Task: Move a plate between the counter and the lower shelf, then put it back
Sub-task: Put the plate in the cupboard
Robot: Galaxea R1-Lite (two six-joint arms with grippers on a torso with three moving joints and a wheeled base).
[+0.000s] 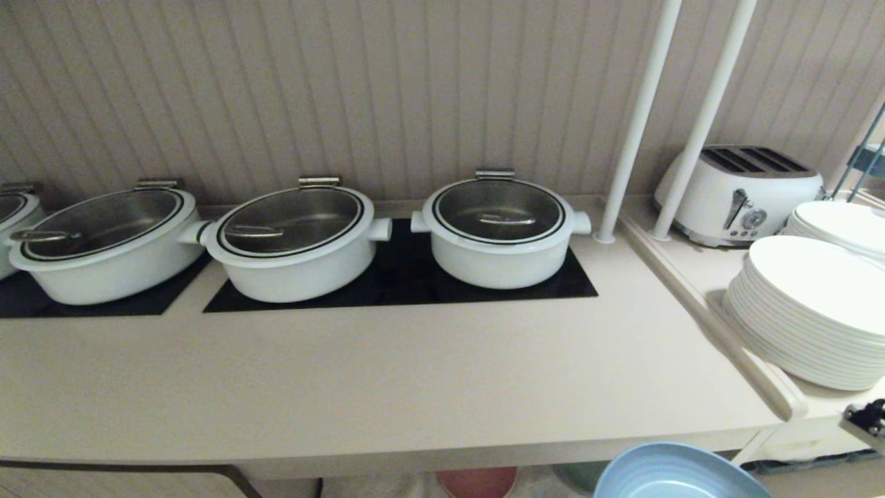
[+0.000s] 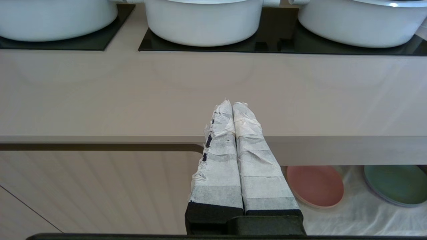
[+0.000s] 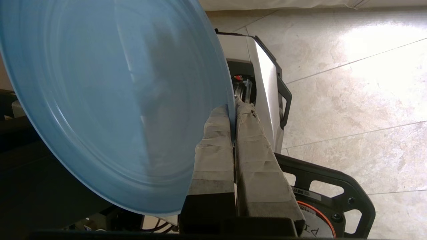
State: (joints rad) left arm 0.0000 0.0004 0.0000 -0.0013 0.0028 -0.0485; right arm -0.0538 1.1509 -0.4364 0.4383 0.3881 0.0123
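Below counter, plate rim in right pincer

The counter looks smooth and faintly glossy, with black glassy hob panels set in it. The white pots look glazed, their lids of clear glass. The plate is glossy light blue, finely ringed. Wrinkled white cloth drapes the lower shelf. Both grippers' fingers wear creased, frayed paper-like tape. The floor tiles have a stone-like sheen.

Plate cut by bottom edge
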